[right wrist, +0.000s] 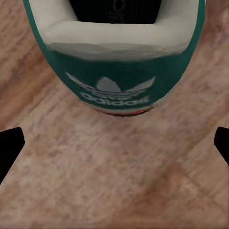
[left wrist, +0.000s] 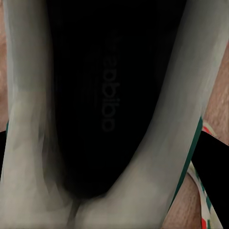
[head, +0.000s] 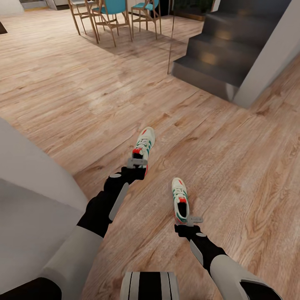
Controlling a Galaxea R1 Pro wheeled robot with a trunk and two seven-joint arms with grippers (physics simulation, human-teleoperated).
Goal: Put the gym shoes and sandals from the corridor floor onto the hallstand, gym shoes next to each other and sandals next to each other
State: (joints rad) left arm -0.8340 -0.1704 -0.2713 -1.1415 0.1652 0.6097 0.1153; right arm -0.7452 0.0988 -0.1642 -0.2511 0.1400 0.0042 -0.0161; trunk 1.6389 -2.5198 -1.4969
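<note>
**A:** What's in front of the robot?

**B:** Warm brown wood-plank corridor floor (head: 83,96) and two white low sneakers with green side stripes, red-orange accents and white laces. The farther sneaker (head: 144,146) is at the left gripper (head: 137,162); the nearer sneaker (head: 180,200) lies flat on the planks, heel towards the robot, just ahead of the right gripper (head: 192,219).

**A:** Is the left gripper holding its shoe?

**B:** It looks so, though I can't be sure. In the head view its grey fingers sit at the heel end. The left wrist view looks straight into the shoe's dark opening (left wrist: 102,95) with the pale collar on both sides. Whether the fingers are clamped, I cannot tell.

**A:** And the right one?

**B:** Spread wide and holding nothing. In the right wrist view its two dark fingertips (right wrist: 10,143) sit at the frame's opposite edges, bare planks between them, and the green heel tab (right wrist: 112,67) lies beyond.

**A:** Why line up on the heels?

**B:** I judge the heel collar gives a firm rim to pinch, and approaching both shoes together lets the pair travel side by side.

**A:** Anything else nearby?

**B:** Dark grey stairs (head: 225,46) ahead to the right, and wooden chairs with teal seats (head: 112,12) far off.
</note>
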